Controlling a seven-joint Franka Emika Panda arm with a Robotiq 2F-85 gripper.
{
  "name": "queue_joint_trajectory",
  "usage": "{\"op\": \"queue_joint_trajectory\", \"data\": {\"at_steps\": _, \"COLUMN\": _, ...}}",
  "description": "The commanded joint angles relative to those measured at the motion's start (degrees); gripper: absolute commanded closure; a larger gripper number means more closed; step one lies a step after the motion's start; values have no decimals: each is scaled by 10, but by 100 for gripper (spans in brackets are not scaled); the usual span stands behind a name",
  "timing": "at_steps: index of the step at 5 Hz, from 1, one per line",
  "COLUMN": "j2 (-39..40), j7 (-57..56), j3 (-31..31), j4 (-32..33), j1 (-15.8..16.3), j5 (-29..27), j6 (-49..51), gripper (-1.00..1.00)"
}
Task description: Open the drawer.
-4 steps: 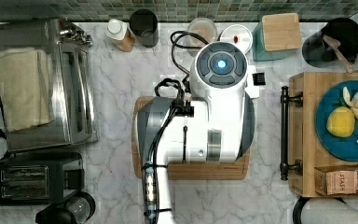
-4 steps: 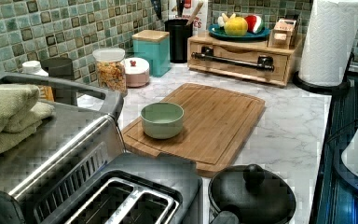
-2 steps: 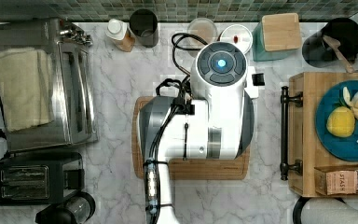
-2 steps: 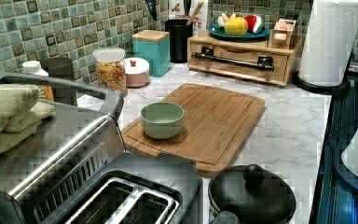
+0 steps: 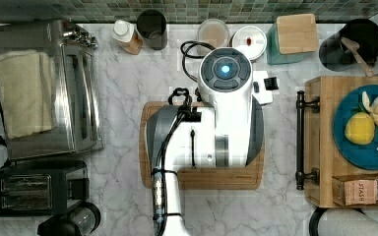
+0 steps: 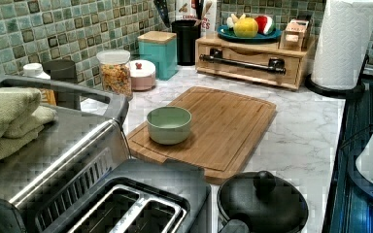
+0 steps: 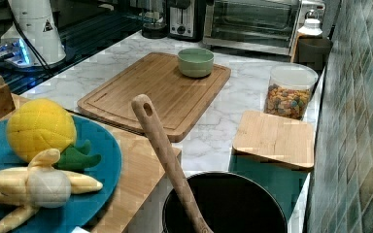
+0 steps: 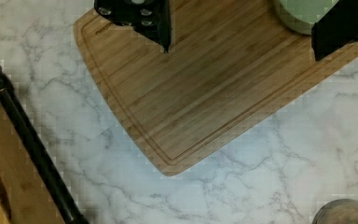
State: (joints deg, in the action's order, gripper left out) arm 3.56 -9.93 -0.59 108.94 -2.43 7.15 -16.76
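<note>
Reading "STASH", a small box [image 5: 366,191] sits atop the shut drawer [image 6: 252,62]; jaws [image 8: 242,35] spread, gripping nothing.

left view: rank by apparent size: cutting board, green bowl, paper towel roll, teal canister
1. cutting board
2. paper towel roll
3. green bowl and teal canister look alike; the bowl is nearer the camera, so unranked.

— How's my light?
— Even and bright on my feeds. The arm [image 5: 211,132] drops soft shadow on the cutting board [image 5: 202,179] toward 9 o'clock.
— Sharpness?
— Blocky everywhere; the toaster [image 6: 126,204] looks smeared.
</note>
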Motion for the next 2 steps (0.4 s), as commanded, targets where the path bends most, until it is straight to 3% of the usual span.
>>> {"op": "queue_joint_trajectory", "data": {"at_steps": 1, "j2": -5, "j7": -264, "j3": 47, "j4": 40, "j1": -61, "j5": 15, "j6": -89, "gripper": -100}}
{"op": "queue_joint_trajectory", "data": {"at_steps": 2, "j2": 6, "j7": -336, "j3": 64, "j4": 50, "j1": -82, "j5": 24, "j6": -123, "gripper": -100}}
